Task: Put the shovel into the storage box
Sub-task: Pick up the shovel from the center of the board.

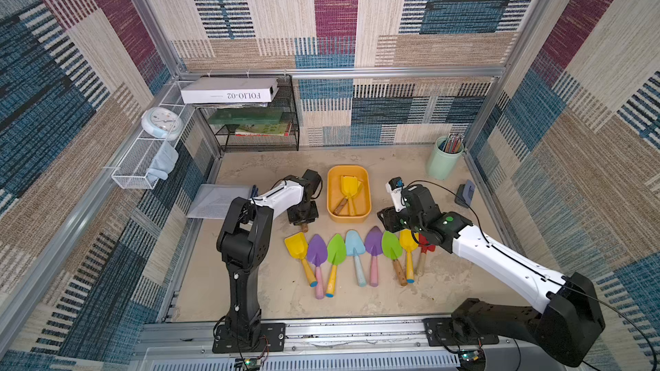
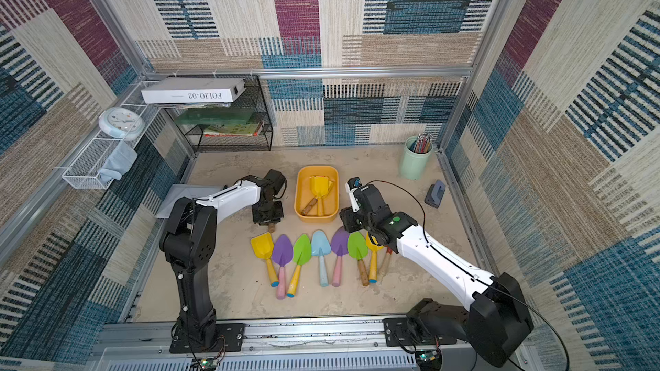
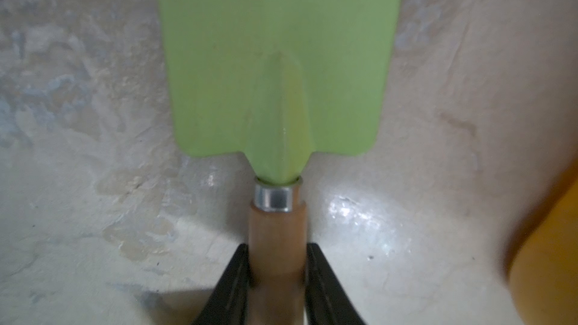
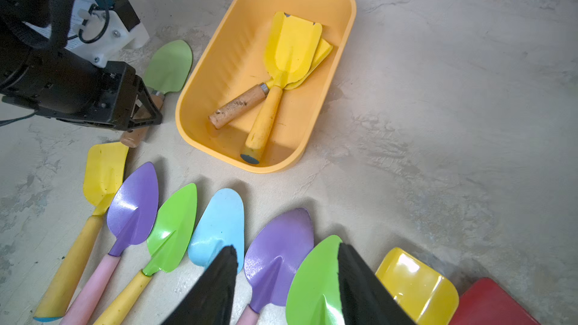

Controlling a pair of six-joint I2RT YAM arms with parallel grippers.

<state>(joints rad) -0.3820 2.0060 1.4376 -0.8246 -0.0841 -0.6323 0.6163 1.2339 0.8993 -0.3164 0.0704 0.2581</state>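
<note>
On the sandy surface (image 1: 271,298) our left jaws pinch the pale green shovel (image 3: 278,57) by its handle. Our right jaws are open and empty. A loose pinch could drop it outside the storage box (image 1: 332,194).

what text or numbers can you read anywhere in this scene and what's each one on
"FOLIO-02": on the side of the white box atop the black mesh shelf, upside down in both top views.
Numerals on the clock: too small to read.
Print on the sheet of paper: too small to read.
Covers of the books in the shelf: blurred.
</note>
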